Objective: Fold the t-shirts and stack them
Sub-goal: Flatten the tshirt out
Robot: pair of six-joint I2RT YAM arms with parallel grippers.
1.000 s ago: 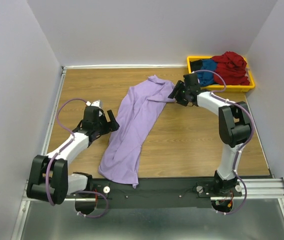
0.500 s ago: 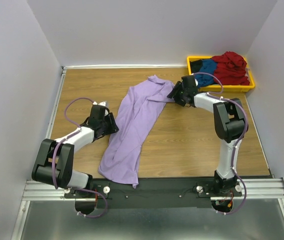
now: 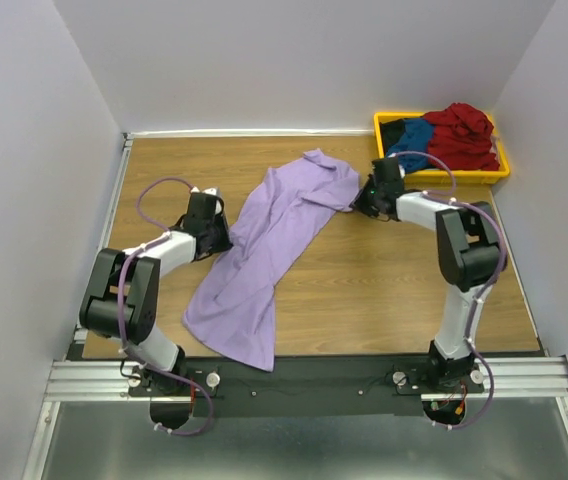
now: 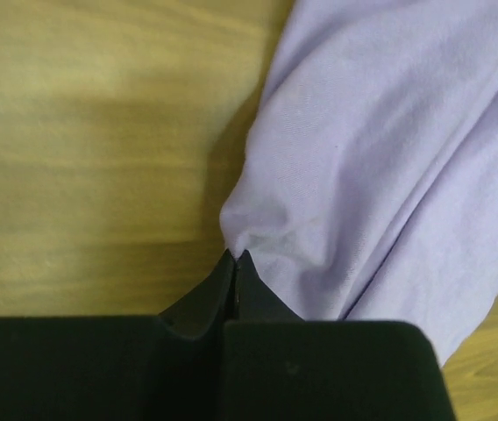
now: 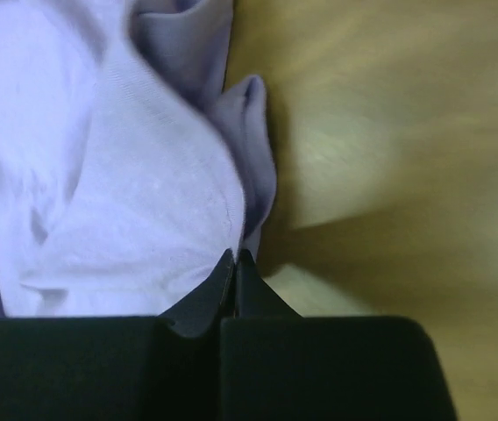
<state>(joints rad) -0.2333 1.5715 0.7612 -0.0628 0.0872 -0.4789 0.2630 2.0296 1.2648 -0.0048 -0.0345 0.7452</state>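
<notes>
1. The lavender t-shirt lies rumpled in a long band. It runs diagonally across the worktop, from the near edge left of centre toward the far edge at centre.
2. The left gripper has its jaws pressed together, pinching a fold on the shirt's left edge about midway along.
3. The right gripper has its jaws pressed together, pinching the edge of the shirt's far right end.
4. The right arm reaches across bare worktop between the shirt and the far right corner. Its wrist sits just beside the yellow bin.
5. The bin stands in the far right corner. It holds a heaped dark red t-shirt on the right, a blue t-shirt in the middle and a black t-shirt at the left end.
</notes>
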